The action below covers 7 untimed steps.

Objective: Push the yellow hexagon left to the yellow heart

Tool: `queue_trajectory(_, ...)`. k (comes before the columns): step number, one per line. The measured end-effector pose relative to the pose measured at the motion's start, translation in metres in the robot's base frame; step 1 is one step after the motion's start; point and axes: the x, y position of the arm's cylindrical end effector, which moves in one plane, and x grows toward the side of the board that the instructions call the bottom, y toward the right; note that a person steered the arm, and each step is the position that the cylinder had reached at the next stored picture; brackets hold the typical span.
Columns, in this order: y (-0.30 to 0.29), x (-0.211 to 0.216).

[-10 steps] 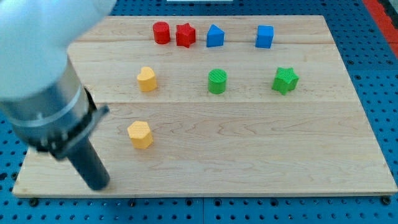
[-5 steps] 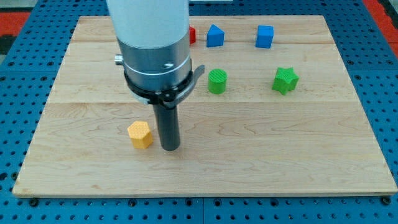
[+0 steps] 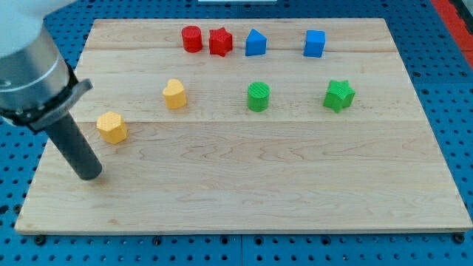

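Observation:
The yellow hexagon (image 3: 111,127) lies near the board's left edge, left of and a little below the yellow heart (image 3: 174,94). The two are well apart. My tip (image 3: 89,176) rests on the board below and slightly left of the hexagon, a short gap away, not touching it. The arm's white and grey body fills the view's top left corner.
A red cylinder (image 3: 192,38), red star (image 3: 219,42), blue triangular block (image 3: 255,43) and blue cube (image 3: 314,43) line the top. A green cylinder (image 3: 258,97) and green star (image 3: 338,95) sit mid-right. The wooden board (image 3: 295,185) lies on a blue pegboard.
The yellow hexagon has slid left and up, from below the heart to near the left edge. My tip swung from its right side to below-left of it.

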Motion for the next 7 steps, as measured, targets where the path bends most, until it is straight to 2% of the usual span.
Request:
queue_trajectory(2,0.019,-0.079)
queue_trajectory(3,0.024,-0.099)
queue_trajectory(4,0.067,-0.085)
queue_trajectory(6,0.032,-0.114)
queue_trajectory(7,0.028,-0.107)
